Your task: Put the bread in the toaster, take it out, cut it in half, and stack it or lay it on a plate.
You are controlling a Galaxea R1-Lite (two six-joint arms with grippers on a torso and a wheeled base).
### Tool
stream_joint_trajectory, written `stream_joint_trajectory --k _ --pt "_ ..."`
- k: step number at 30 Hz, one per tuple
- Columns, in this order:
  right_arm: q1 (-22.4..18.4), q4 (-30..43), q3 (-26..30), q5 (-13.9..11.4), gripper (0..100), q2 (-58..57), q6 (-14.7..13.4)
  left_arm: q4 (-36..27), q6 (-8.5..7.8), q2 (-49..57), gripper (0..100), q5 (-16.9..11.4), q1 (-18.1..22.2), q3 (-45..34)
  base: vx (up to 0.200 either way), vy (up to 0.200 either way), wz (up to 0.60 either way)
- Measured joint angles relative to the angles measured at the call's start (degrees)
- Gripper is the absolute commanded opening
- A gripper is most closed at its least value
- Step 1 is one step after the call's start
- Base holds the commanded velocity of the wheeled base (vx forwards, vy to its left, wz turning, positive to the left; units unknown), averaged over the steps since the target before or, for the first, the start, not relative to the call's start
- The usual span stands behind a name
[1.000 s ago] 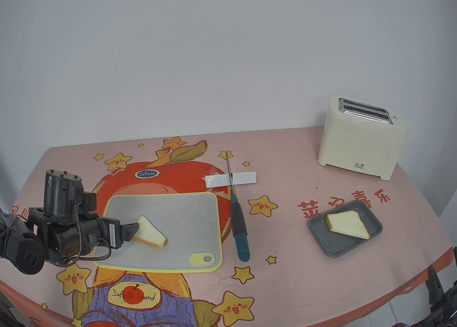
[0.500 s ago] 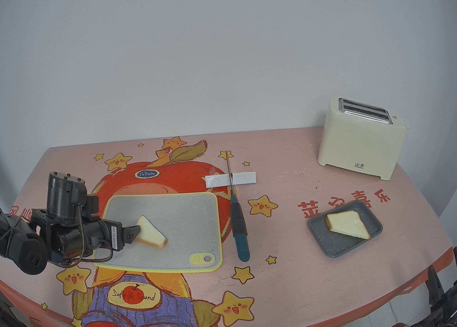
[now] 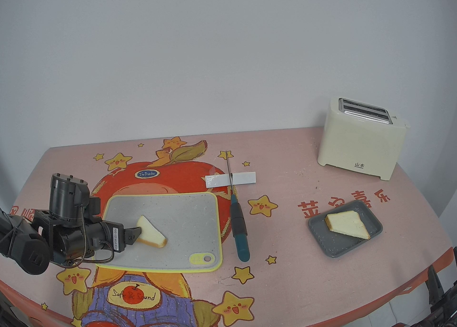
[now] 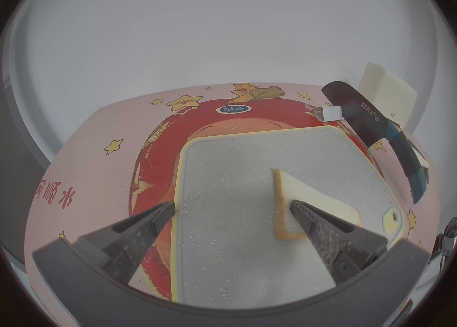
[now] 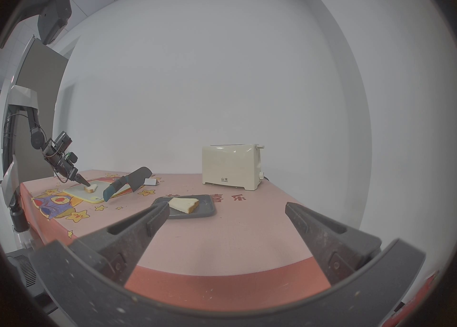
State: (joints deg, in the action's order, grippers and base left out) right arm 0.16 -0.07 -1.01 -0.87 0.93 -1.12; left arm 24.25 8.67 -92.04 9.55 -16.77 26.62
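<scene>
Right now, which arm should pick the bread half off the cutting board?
Left. The open left claw is at the cutting board, beside the bread half; the right claw is off the table.

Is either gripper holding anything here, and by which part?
Nothing is held. The left gripper is open over the cutting board, one fingertip at the edge of the bread half; the right gripper is open and empty.

Two bread halves (image 3: pixel 151 233) (image 3: pixel 347 224), one toaster (image 3: pixel 362 138), knife (image 3: pixel 239 226), plate (image 3: pixel 333 245) and cutting board (image 3: pixel 190 221)
</scene>
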Motion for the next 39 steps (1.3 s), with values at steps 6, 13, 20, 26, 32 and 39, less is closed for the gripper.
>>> stream_joint_trajectory --k 6,13,20,26,32,39 --pt "0.0 0.0 0.0 0.0 100 0.0 0.0 0.0 0.00 0.0 100 0.0 0.0 0.0 0.000 0.000 0.00" --pt "0.0 0.0 0.0 0.0 100 0.0 0.0 0.0 -0.11 0.0 0 0.1 0.0 -0.3 0.000 0.000 0.00" --pt "0.0 0.0 0.0 0.0 100 0.0 0.0 0.0 -0.07 0.0 0 -0.1 -0.1 -0.5 0.000 0.000 0.00" --pt "0.0 0.0 0.0 0.0 100 0.0 0.0 -0.1 -0.09 0.0 0 0.0 0.0 -0.4 0.000 0.000 0.00" --pt "0.0 0.0 0.0 0.0 100 0.0 0.0 -0.1 -0.09 0.0 0 0.0 0.0 -0.4 0.000 0.000 0.00" --pt "0.0 0.0 0.0 0.0 100 0.0 0.0 -0.1 -0.07 0.0 0 0.0 0.0 -0.4 0.000 0.000 0.00"
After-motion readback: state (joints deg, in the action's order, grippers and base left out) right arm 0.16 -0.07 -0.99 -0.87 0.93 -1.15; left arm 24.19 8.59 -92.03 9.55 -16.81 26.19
